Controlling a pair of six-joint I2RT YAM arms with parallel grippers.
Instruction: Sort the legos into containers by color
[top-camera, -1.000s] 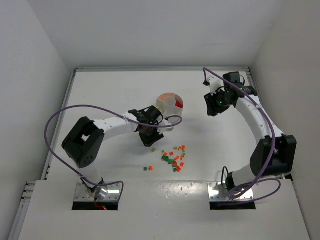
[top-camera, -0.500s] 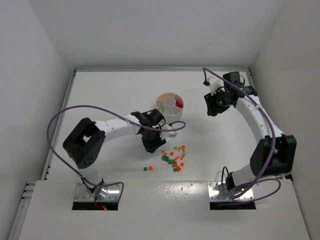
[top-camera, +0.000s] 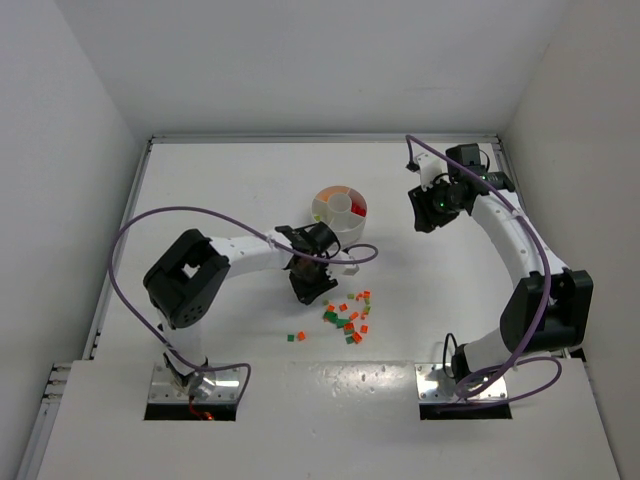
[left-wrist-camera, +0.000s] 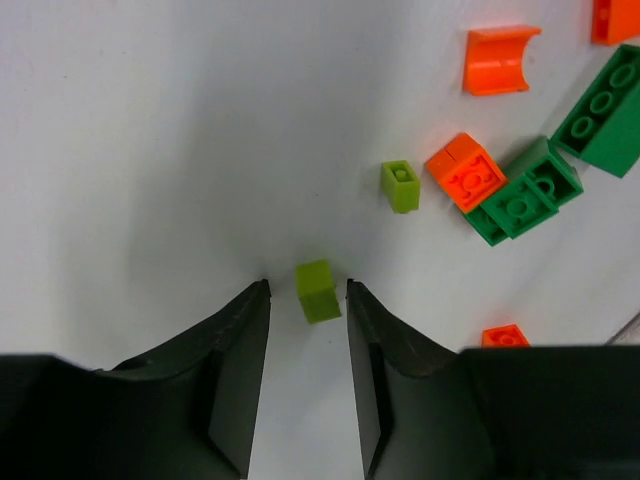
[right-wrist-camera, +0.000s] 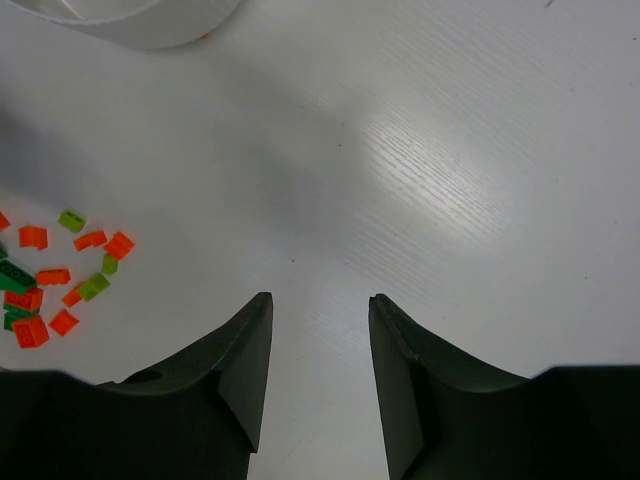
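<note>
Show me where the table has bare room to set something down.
Bare: the far strip behind the white dish, and the stretch between dish and right claw. Crowded: the lego pile in front of the dish, left claw at its edge.

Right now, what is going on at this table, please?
The left gripper is down at the table, its open jaws on either side of one lime-green brick at the edge of the scattered pile. It is not clearly squeezing the brick yet. The right gripper hangs open over bare table and holds nothing. Many orange and green bricks lie loose in front of the white dish, whose compartments already show some colour.
</note>
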